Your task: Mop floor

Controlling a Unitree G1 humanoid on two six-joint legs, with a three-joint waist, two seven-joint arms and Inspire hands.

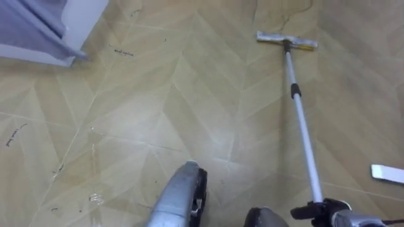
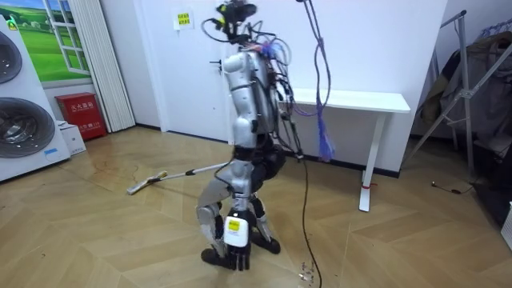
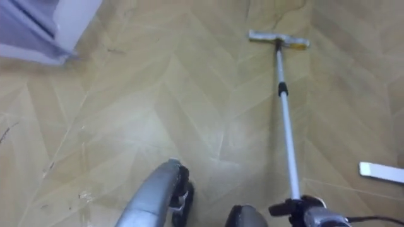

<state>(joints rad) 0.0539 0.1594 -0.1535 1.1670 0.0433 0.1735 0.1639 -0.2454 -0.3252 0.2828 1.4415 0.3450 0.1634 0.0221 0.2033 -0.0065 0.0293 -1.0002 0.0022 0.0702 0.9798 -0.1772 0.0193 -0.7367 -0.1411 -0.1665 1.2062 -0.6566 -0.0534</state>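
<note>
The mop head (image 1: 286, 41) lies flat on the floor (image 1: 189, 113) at the far side, a little right of centre, with its bar crosswise to me. Its pole (image 1: 303, 126) runs back toward me to the near right corner. There my right hand (image 1: 325, 210) sits at the pole's near end, dark fingers curled round it as far as I can make out, so I judge I have a firm hold. In the room view the robot stands mid-room with knees bent, the mop reaching out low toward the room view's left. To do this stroke well, I would hold the head flat and pressed down, then draw it straight back along the pole's line rather than swinging wide. I would lap each pass over the last. The dark smudge (image 1: 123, 52) at the far left looks worth working toward, and the pale scuffs (image 1: 95, 198) at the near left too. I would steer clear of the white unit (image 1: 76, 25) in the far left corner and the white strip (image 1: 388, 172) lying at the right edge.
</note>
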